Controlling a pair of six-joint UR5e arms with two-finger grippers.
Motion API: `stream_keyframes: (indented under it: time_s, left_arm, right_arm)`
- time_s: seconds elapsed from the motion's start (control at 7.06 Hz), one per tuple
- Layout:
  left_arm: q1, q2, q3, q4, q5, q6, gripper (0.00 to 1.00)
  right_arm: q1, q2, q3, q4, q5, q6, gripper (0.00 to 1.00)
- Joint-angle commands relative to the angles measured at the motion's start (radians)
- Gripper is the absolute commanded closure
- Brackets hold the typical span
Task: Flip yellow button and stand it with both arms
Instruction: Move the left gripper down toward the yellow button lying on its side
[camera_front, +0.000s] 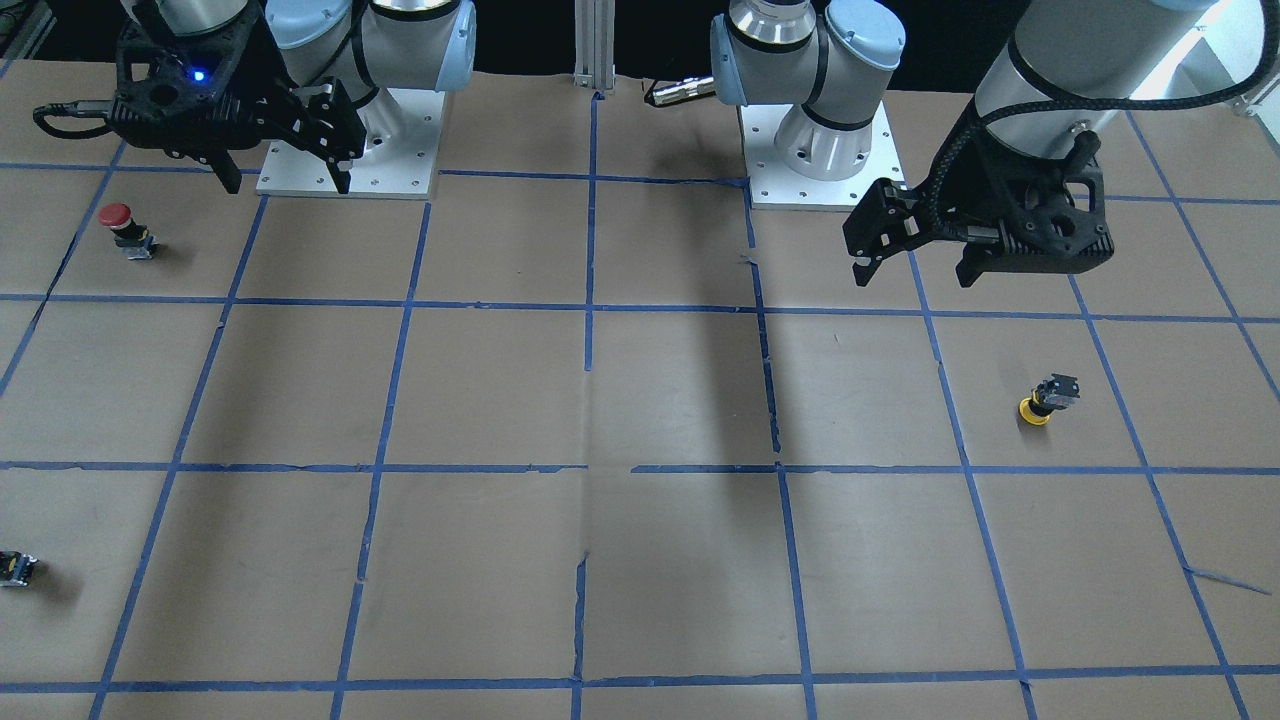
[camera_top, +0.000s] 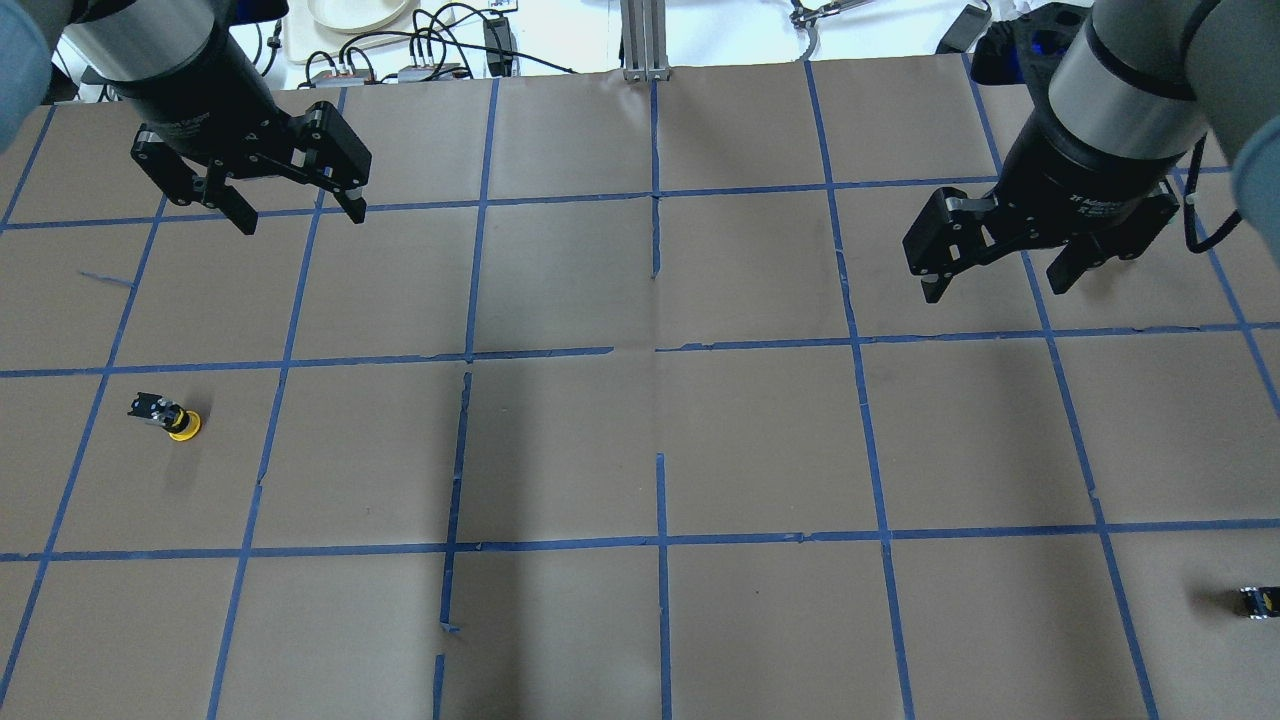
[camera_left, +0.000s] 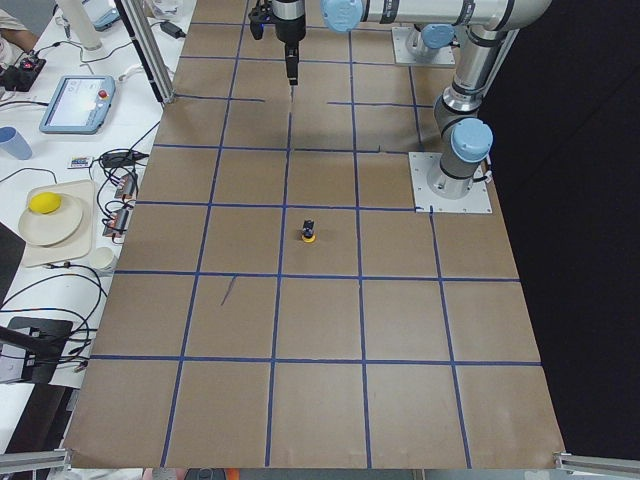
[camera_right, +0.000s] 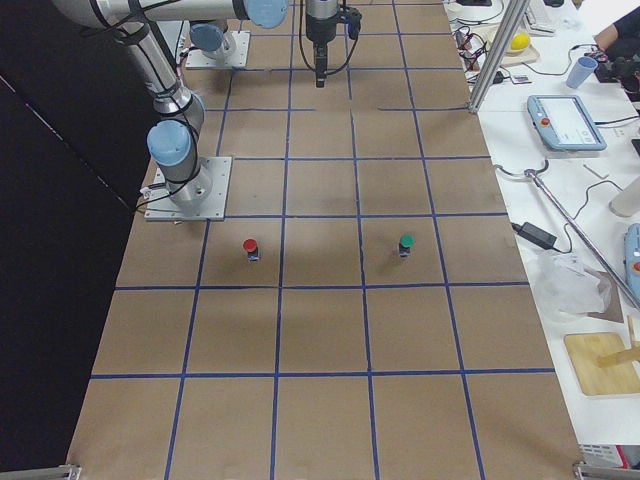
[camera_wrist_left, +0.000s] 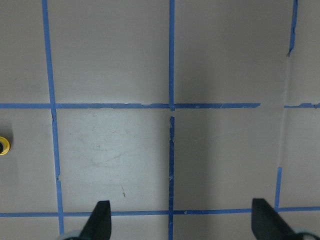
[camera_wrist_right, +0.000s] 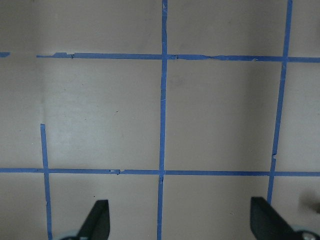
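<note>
A table covered in brown paper and divided into squares by blue tape is shown in the front-facing view. The left gripper, on this view's right, is held above the paper with its fingers spread apart and nothing between them. The right gripper, on the view's left, is likewise spread and empty. The yellow button is placed on the paper at the right, well apart from the left gripper, with its cap down and its dark block uppermost. A red button and a small black block are seen towards the left edge. In the overhead view, the yellow button is seen at the left, clear of the left gripper; the right gripper is hung at the right. In the left side view, the yellow button is shown cap-down inside one square. In the right side view, the red button and a green button are shown with an empty square between them. In the left wrist view, spread fingertips are seen, with a sliver of yellow cap at the left edge. In the right wrist view, spread fingertips are seen over bare paper.
</note>
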Motion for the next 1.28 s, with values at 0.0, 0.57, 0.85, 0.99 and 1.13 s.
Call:
stream_keyframes:
  time_s: [0.0,0.57,0.85,0.99,1.13]
  left_arm:
    - [-0.011,0.01,0.001,-0.005,0.024,-0.042,0.0]
    - [0.09,-0.01,-0.029,-0.001,0.105,0.197,0.0]
    - [0.261,-0.018,-0.072,0.033,0.101,0.438,0.0]
    - [0.323,-0.033,-0.116,0.082,0.099,0.551,0.0]
    - [0.387,-0.042,-0.17,0.189,0.101,0.657,0.0]
  right_arm:
    - [0.0,0.0,0.002,-0.002,0.001,-0.007,0.0]
    - [0.0,0.001,0.002,-0.002,0.003,-0.003,0.0]
    - [0.0,0.001,0.002,-0.004,0.0,-0.005,0.0]
    - [0.0,0.003,0.002,-0.004,-0.005,-0.003,0.0]
    - [0.0,0.003,0.002,-0.002,-0.005,0.0,0.0]
